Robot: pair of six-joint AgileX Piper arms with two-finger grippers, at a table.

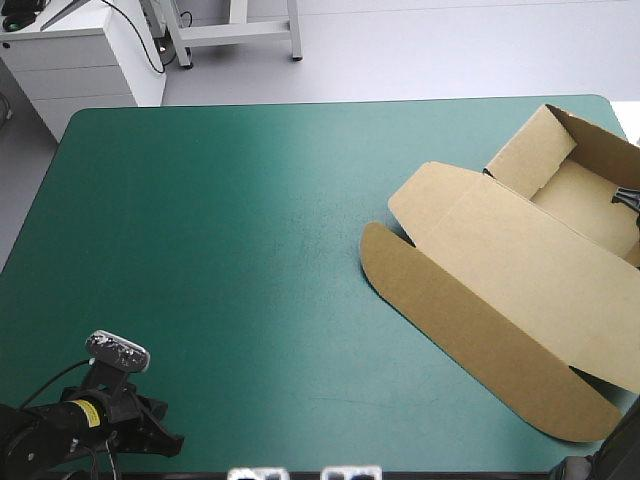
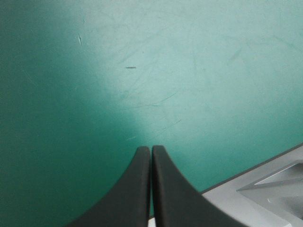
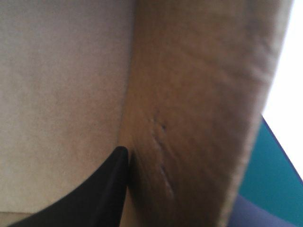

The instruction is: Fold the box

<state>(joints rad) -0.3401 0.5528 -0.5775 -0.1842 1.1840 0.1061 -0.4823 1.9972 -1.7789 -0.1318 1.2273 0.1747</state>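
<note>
Box [image 1: 520, 270] on bench [image 1: 220, 250] right side: tray end raised, lid [image 1: 470, 320] flat. Left gripper [image 2: 151, 150] fingers closed, empty, near-left corner. Right gripper [image 3: 126, 153] looks partly open against a wall [image 3: 189, 118], one finger hidden. Run your fold along the crease, slow.

The box [image 1: 520, 250] is lying at the table's [image 1: 200, 250] three o'clock, its tray [image 1: 585, 195] toward one o'clock and its lid [image 1: 480, 300] spreading toward five. The right gripper [image 1: 628, 198] is reaching into the tray. The left gripper [image 1: 168, 438] is sitting at seven o'clock.
</note>
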